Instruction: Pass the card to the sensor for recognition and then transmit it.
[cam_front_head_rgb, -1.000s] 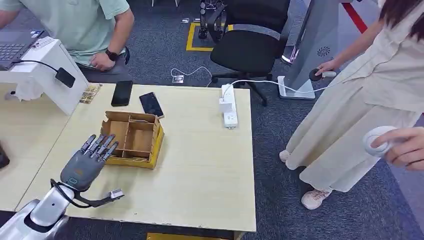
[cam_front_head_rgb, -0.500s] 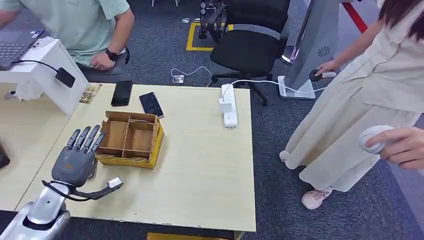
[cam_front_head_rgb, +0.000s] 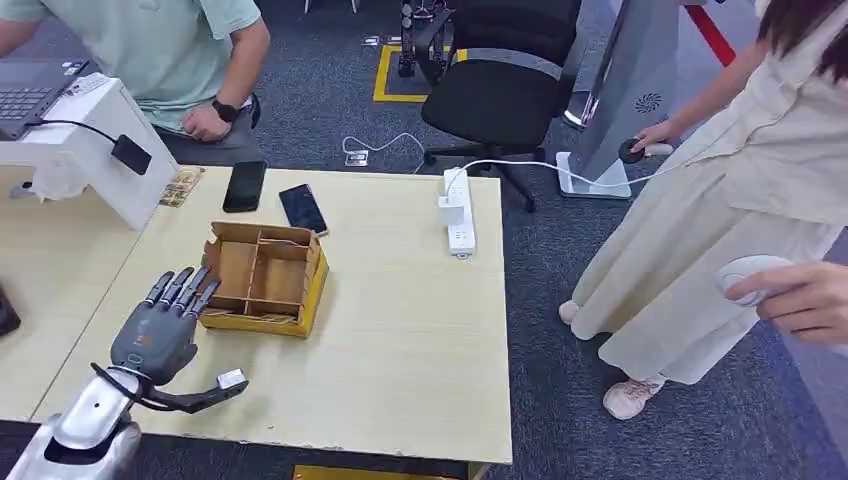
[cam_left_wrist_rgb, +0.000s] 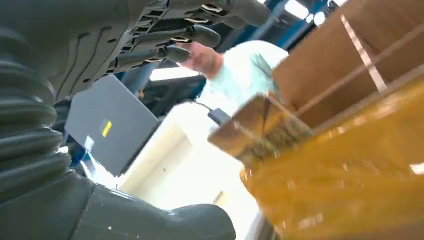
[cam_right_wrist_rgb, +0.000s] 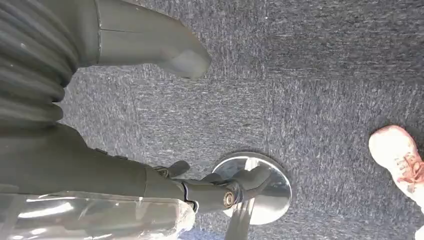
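My left hand (cam_front_head_rgb: 155, 335) hovers open over the pale wooden table (cam_front_head_rgb: 400, 330), fingers spread and straight, the fingertips just at the left side of a divided cardboard box (cam_front_head_rgb: 265, 275) with a yellow outer wall. In the left wrist view the left hand (cam_left_wrist_rgb: 75, 45) holds nothing, and the box's yellow wall (cam_left_wrist_rgb: 350, 165) is close beside it. A small black sensor (cam_front_head_rgb: 131, 154) on a cable hangs against a white stand (cam_front_head_rgb: 100, 140). Small patterned cards (cam_front_head_rgb: 182, 186) lie at the stand's foot. My right hand (cam_right_wrist_rgb: 150, 45) hangs over the carpet, its thumb out and nothing against it.
Two dark phones (cam_front_head_rgb: 243, 186) (cam_front_head_rgb: 302, 208) lie behind the box, and a white power strip (cam_front_head_rgb: 458, 212) sits at the table's far right. A person (cam_front_head_rgb: 170, 50) sits behind the stand. Another person (cam_front_head_rgb: 740, 200) stands to the right holding a round white device (cam_front_head_rgb: 750, 280). An office chair (cam_front_head_rgb: 510, 90) stands beyond.
My left hand has drawn back from the box's near-left corner, shifting left and a little toward the table's near edge. It stays open. The box has not moved.
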